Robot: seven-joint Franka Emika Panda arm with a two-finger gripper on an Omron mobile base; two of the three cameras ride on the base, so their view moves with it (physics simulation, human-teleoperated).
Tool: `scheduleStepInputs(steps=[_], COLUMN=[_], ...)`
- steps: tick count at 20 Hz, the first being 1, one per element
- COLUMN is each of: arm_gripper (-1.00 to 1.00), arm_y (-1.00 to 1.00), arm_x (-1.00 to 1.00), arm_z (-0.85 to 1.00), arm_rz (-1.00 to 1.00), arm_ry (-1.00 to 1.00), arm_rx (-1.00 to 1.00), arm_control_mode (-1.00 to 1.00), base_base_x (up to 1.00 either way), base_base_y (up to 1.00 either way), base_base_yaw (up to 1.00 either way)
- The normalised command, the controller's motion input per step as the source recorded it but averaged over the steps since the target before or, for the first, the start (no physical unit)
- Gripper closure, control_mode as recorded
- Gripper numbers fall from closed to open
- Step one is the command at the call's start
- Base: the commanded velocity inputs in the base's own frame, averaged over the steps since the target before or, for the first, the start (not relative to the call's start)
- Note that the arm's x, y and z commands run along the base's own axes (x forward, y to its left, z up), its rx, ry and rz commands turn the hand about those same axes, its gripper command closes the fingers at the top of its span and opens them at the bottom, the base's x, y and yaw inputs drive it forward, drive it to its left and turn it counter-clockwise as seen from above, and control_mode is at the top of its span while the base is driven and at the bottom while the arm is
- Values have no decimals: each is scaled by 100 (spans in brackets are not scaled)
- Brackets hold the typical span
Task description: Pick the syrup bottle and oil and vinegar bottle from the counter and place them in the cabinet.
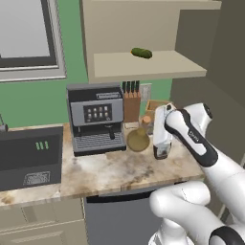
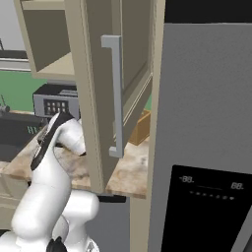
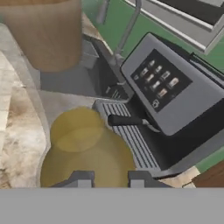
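The oil and vinegar bottle has an olive-yellow belly and a cork top. It stands on the counter just right of the coffee machine, leaning toward my hand. My gripper reaches it from the right. In the hand view the yellow belly rises between the fingertips of my gripper, which is open. The syrup bottle does not show. The cabinet stands open above the counter.
A green pickle lies on the cabinet shelf. A grey coffee machine and a knife block stand behind the bottle. The open cabinet door hangs over the counter, beside the tall fridge. A dark sink sits at the far left.
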Motion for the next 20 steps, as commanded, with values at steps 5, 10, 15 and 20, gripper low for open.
scheduleStepInputs(steps=[5,10,15,20], arm_gripper=[100,100,100,100], arm_y=[0,16,10,0], arm_x=[-36,-33,-32,-10], arm_z=[25,19,33,39], arm_rz=[-38,-37,-36,-27], arm_ry=[0,0,1,12], arm_rx=[23,11,16,33], arm_control_mode=[-100,-100,-100,-100], base_base_x=[0,0,0,0], base_base_y=[0,0,0,0], base_base_yaw=[0,0,0,0])
